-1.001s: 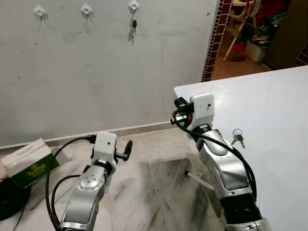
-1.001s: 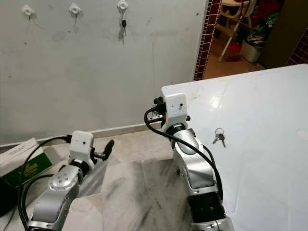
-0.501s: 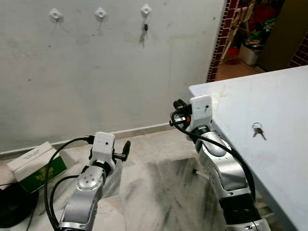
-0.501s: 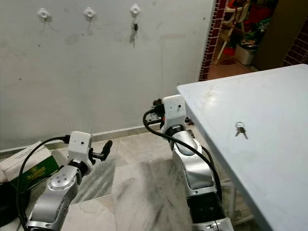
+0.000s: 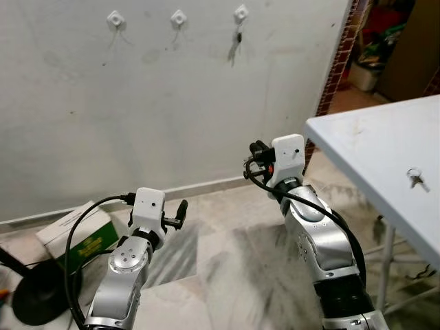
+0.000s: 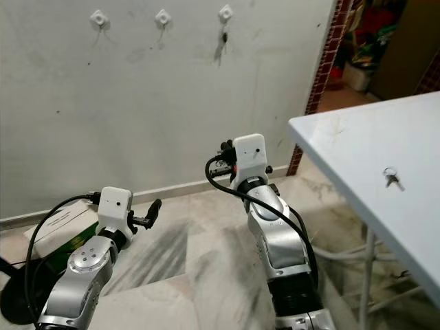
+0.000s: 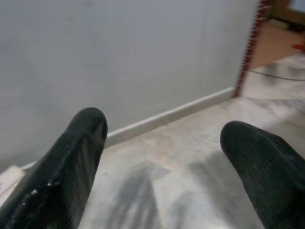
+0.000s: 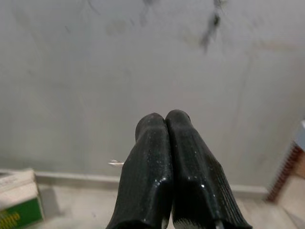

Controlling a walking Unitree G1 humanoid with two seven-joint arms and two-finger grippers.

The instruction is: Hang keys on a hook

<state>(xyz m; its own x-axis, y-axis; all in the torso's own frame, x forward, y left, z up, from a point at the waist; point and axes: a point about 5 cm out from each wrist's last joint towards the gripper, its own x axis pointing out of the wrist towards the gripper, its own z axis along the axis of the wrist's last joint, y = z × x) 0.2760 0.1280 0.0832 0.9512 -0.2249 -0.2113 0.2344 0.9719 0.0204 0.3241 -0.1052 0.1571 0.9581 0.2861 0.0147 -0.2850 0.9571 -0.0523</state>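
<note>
Ahead of me stands a plain grey wall [image 5: 137, 103], and between it and my arms lies open marble floor [image 5: 220, 254]. The wall ends on my right at a brick-edged doorway [image 5: 337, 62] that opens to another room. The near corner and long edge of a white table [image 5: 364, 158] come in from my right, just beside my right forearm, with room under it where a thin leg [image 5: 386, 265] stands.

Three white hooks sit in a row high on the wall: the left hook [image 5: 115, 17] and the middle hook [image 5: 179, 16] look bare, and the right hook [image 5: 240, 12] has one dark set of keys [image 5: 237, 38] hanging below it. A second bunch of keys [image 5: 414, 177] lies flat on the table, well apart from both my grippers.

On the floor to my left rests one green and white box [image 5: 79, 237] beside a round black base [image 5: 38, 302].

My left gripper [image 7: 162, 157] is held at about table height, its fingers spread wide with nothing between them. My right gripper [image 8: 164, 126] is raised to chest height, forearm bent upward, pointing at the wall with its fingers pressed together on a key.
</note>
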